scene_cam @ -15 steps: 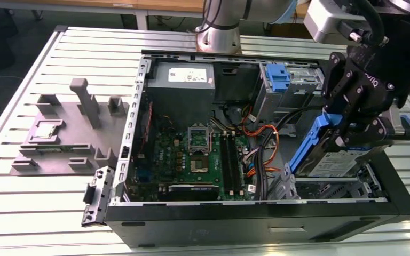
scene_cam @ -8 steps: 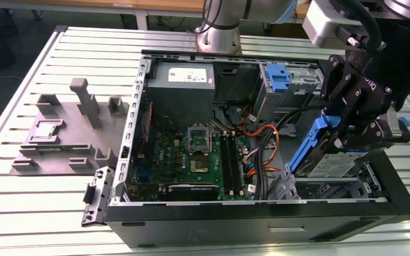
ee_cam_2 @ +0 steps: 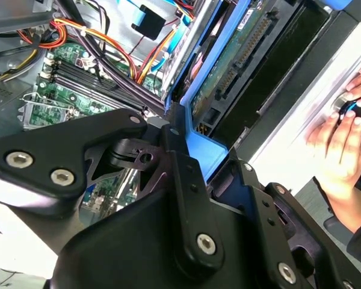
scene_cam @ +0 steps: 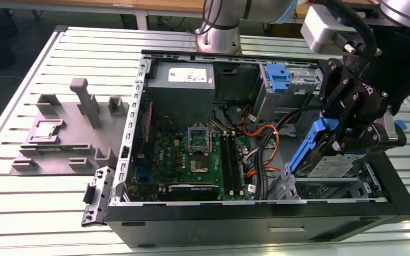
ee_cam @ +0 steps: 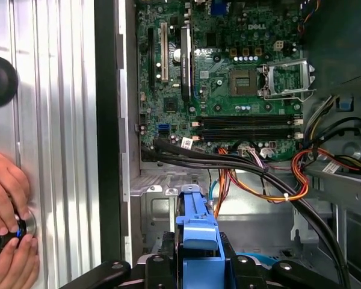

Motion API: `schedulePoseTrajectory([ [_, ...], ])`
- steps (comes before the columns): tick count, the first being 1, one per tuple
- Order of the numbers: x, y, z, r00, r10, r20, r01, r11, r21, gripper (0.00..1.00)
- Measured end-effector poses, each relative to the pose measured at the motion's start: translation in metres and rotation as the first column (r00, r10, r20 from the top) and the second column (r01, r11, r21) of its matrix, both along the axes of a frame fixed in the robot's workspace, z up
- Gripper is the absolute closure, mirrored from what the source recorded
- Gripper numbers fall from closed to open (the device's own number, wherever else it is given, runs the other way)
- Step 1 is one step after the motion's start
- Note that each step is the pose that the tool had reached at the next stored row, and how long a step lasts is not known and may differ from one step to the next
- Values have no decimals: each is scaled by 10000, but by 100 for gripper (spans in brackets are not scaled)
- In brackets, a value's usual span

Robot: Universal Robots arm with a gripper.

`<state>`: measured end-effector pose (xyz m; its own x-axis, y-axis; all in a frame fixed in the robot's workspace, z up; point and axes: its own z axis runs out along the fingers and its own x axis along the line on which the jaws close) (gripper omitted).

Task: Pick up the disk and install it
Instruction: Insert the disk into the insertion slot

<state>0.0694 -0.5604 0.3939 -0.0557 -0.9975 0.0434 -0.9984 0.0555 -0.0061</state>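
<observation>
Slatted aluminium table [scene_cam: 20, 213] carries everything. Open computer case [scene_cam: 262, 224] lies on its side on the slats, centre to lower right of the exterior view. Grey moulded fixture [scene_cam: 70, 133] sits at the exterior view's left, just beside the case wall. My base [scene_cam: 218, 40] stands upper centre.

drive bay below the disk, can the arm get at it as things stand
Probably yes: the end effector, shut on the disk, is right over the drive bay, the case is open, and the orange cables lie off to one side.
</observation>
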Motion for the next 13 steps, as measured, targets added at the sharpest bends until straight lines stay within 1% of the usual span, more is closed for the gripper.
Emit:
schedulePoseTrajectory([
  [13,3,-8,-91,10000,-2,-27,2,10000,6,63],
])
